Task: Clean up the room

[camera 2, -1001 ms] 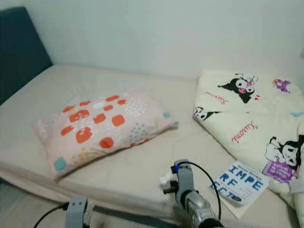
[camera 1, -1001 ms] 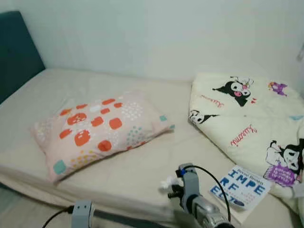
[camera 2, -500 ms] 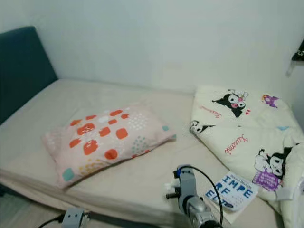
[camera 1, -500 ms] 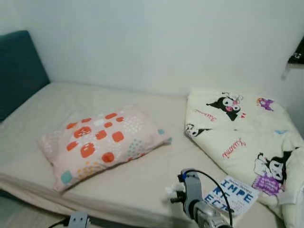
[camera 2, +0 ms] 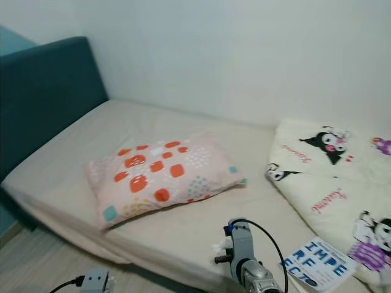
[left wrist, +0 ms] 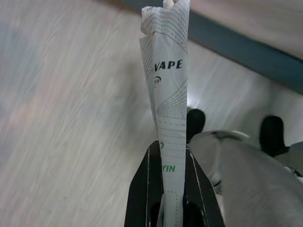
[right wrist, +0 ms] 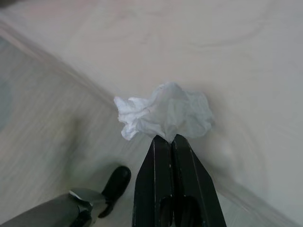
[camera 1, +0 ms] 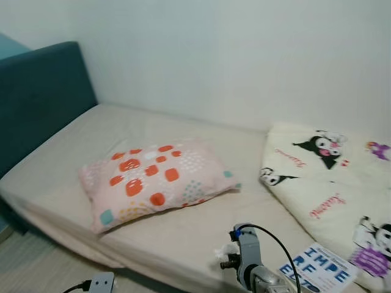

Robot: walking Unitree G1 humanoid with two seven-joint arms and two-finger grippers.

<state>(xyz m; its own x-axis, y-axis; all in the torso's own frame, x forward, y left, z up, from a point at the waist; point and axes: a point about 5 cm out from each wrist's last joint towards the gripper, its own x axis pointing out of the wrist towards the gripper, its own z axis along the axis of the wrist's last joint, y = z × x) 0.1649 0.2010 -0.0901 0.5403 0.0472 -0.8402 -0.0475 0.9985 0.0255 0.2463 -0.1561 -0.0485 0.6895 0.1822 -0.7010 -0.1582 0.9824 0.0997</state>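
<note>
The right gripper [right wrist: 171,140] had its jaws clenched on a crumpled white tissue [right wrist: 163,112], a loose wad of creased, puffed paper with ragged edges that bulged out just beyond the jaw tips and spread wider than the jaws themselves. In the head views the same wad showed as a small white lump at the tip of the right arm, held in front of the near edge of the bed [camera 1: 183,241]. The left gripper [left wrist: 168,146] had its jaws pressed tight on a folded paper wrapper [left wrist: 166,85], a long, narrow white strip standing straight out from between the jaws, printed with fine grey lines, dark letters reading "VAPE" partway along and green letters near the jaws, its far end torn and crumpled. Beyond that wrapper lay the pale wood-grain floor [left wrist: 61,118]. On the bed, past the right jaws, lay a pink pillow [camera 1: 156,181] patterned with orange and teal patches, and to the right of the jaws a cream blanket [camera 1: 333,183] with black cartoon figures. A book [camera 1: 319,270] with large blue letters on a white cover lay at the bed's near edge, just right of the right arm. A dark teal headboard [camera 1: 40,97] stood at the far left end of the bed.
</note>
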